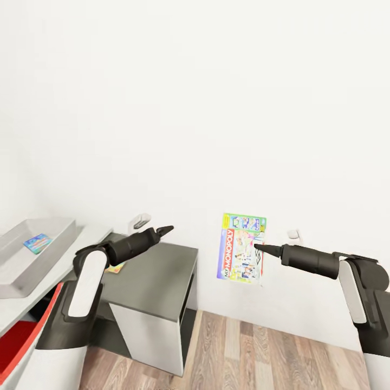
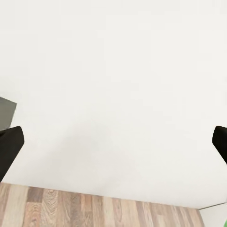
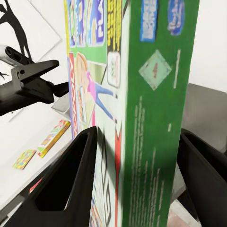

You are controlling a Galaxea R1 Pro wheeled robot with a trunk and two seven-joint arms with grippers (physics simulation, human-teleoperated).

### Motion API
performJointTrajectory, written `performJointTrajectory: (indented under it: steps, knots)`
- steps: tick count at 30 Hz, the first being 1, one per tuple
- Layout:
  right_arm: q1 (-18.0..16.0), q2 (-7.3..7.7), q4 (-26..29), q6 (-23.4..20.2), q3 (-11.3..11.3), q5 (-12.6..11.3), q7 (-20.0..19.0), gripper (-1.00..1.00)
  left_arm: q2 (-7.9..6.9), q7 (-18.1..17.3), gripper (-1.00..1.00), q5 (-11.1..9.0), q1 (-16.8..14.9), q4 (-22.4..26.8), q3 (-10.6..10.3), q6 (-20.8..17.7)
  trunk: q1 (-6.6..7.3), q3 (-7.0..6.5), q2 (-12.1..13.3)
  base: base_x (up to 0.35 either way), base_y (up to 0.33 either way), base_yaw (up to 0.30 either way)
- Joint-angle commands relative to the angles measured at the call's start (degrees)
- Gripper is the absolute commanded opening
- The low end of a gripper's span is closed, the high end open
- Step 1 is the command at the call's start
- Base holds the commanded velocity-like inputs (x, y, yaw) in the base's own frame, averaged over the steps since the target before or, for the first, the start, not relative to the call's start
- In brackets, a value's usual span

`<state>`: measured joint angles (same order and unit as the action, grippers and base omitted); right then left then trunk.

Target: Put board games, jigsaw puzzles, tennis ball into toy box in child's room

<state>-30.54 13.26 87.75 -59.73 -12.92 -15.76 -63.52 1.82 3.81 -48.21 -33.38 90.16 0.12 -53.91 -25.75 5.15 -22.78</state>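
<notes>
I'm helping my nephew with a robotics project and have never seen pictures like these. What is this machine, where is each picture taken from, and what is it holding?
These are simulator renders of a wheeled robot with two arms. The large picture looks down from a camera on its head. The other two come from cameras near each gripper, looking along its two fingers.

The right gripper is shut on a Monopoly board game box, holding it upright in the air before a white wall. In the right wrist view the two dark fingers clamp the box's faces.

The left gripper holds nothing; in its wrist view the fingers stand wide apart.

On the robot's left is a white table with a light-grey toy box holding one small colourful item. Beside it stands a grey cabinet.
</notes>
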Motion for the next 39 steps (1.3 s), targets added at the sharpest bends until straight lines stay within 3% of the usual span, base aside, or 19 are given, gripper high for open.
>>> performJointTrajectory:
  steps: [1,39]
  knots:
    - [0.0,0.02,0.0,-0.3,-0.1,-0.1,-0.3,-1.00,0.05,0.3,1.00,-0.5,0.0,0.0,0.1,-0.2,-0.04,0.13,-0.1,0.000,0.000,0.300]
    - [0.0,0.05,0.0,-0.3,-0.1,-0.1,-0.3,-1.00,0.03,-0.8,1.00,-1.1,0.1,0.9,0.4,-0.2,-0.04,0.13,-0.1,0.032,0.000,0.300]
